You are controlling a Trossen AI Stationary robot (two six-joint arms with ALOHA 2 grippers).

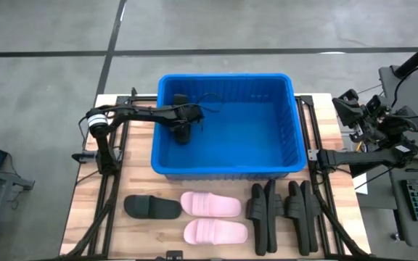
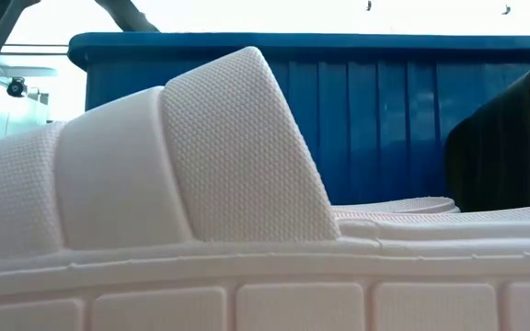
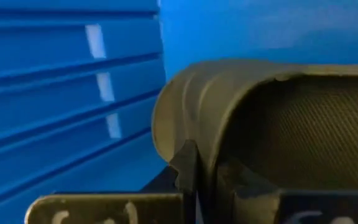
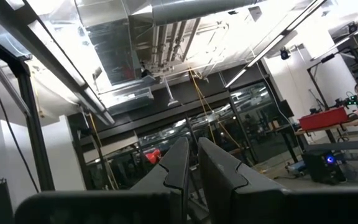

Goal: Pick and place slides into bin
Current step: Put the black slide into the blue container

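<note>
The bin [image 1: 227,148] is sitting at the middle of the table [image 1: 140,235], its blue ribbed walls taking up most of the far half of the wooden top. In the low view its front wall [image 2: 385,119] is rising behind the footwear.

The left arm is reaching in over the bin's left wall, and the left gripper [image 1: 183,130] is hanging inside the left part of the tub. Its fingers are pinched fully together on the edge of a black slide [image 1: 182,133]; in the left wrist view that slide's [image 3: 272,124] curved strap is arching right over the dark fingers [image 3: 188,165], touching them, with the blue wall just beside it.

The right arm is waiting at the table's right edge, outside the bin, with the right gripper [image 4: 190,165] tipped up toward the ceiling, its fingers nearly touching and holding nothing.

In front of the bin, 7 slides are lying in a row on the table, all well apart from both grippers. 1 black slide [image 1: 152,207] is lying flat at the left. The 2 pink slides [image 1: 212,217] are lying flat beside it, one nearer the bin than the other. 4 more black slides [image 1: 281,214] are standing on edge to the right in 2 pairs.
</note>
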